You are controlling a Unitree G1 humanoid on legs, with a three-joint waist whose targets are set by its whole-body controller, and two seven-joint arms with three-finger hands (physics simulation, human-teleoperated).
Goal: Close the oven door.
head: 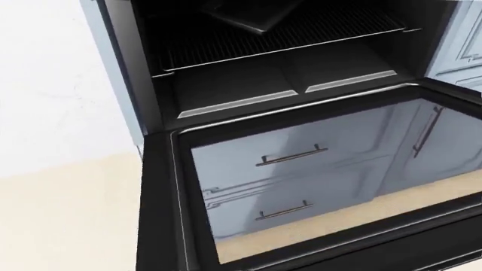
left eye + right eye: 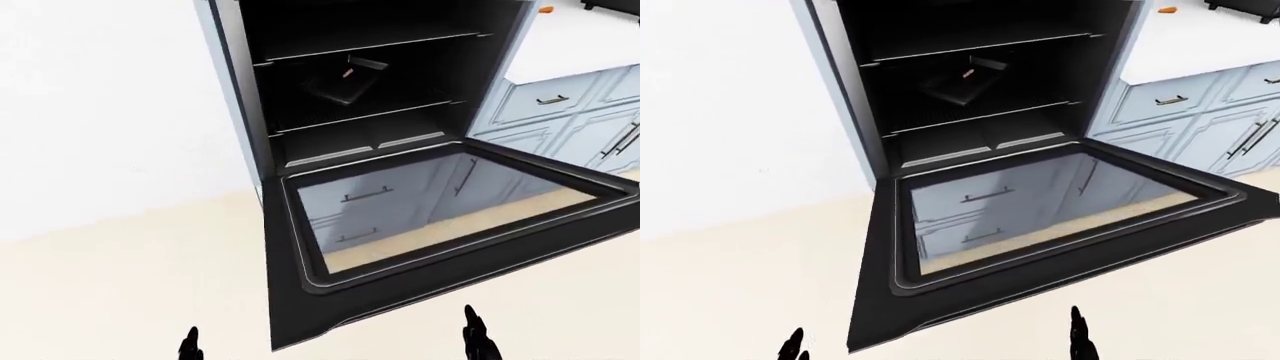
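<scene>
Oven door (image 2: 440, 225) lies fully dropped open before you, hinged along its upper edge and spreading flat across the middle and lower right of the left-eye view. Its glass pane (image 1: 324, 180) reflects pale blue drawer fronts with slim bar handles, and a strip of beige floor shows along the pane's lower edge. Above the door the dark oven (image 2: 360, 82) gapes open in the upper centre of the frame. A wire rack (image 1: 278, 34) runs across it, and a dark flat pan (image 2: 345, 82) sits tilted on that rack. A second rack crosses higher up.

To the right of the oven, in the upper right of the right-eye view, stand light blue cabinets (image 2: 1200, 120) under a white tabletop (image 2: 1200, 45). A plain white wall fills the left of every view.

Your left hand (image 2: 190, 346) only pokes its dark fingertips over the bottom edge at lower left, clear of the door. Your right hand (image 2: 478, 341) shows the same way at the bottom, just below the door's near rim. You cannot tell from these tips whether either hand is released or clenched; neither grips anything visible.
</scene>
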